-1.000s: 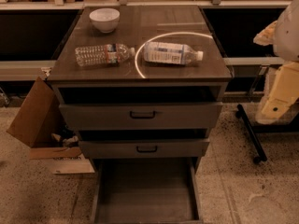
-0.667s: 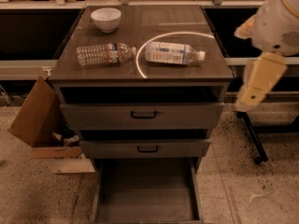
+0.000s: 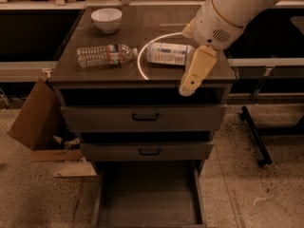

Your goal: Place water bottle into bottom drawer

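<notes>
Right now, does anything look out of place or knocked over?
Both bottles lie on their sides on the cabinet: the water bottle and the labelled bottle. The bottom drawer stands open. The tool hangs at the cabinet's front edge.

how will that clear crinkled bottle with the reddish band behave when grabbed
The clear crinkled water bottle lies on its side on the cabinet top, so a nudge would probably roll it. Its thin ribbed walls likely dent when squeezed. The gripper hangs by the cabinet's front edge, off the bottle.
</notes>
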`<state>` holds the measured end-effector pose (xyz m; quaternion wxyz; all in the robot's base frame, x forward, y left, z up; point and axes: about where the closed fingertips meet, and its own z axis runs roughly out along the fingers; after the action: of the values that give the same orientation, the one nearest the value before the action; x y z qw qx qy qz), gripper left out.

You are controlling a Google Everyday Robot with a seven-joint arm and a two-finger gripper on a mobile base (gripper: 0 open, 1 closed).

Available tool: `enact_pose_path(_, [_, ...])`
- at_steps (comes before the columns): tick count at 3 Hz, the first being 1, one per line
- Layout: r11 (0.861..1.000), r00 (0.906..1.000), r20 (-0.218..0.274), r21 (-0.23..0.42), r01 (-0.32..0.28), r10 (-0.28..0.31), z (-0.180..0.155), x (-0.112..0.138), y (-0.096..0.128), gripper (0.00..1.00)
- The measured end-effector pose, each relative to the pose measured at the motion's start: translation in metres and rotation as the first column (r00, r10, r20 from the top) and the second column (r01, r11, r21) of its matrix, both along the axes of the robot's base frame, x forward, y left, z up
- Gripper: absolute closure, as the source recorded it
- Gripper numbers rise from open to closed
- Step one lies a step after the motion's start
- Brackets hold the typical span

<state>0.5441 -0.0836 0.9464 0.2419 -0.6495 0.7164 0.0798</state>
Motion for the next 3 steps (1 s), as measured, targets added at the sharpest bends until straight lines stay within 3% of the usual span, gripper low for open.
enact_pose_path(2, [1.000, 0.9999, 0.017, 0.020, -0.003, 0.003, -0.001, 0.006, 0.005, 0.00])
enact_pose_path(3, [0.998, 0.9975, 0.056, 0.051, -0.047, 0.044, -0.007, 0.041, 0.028, 0.00])
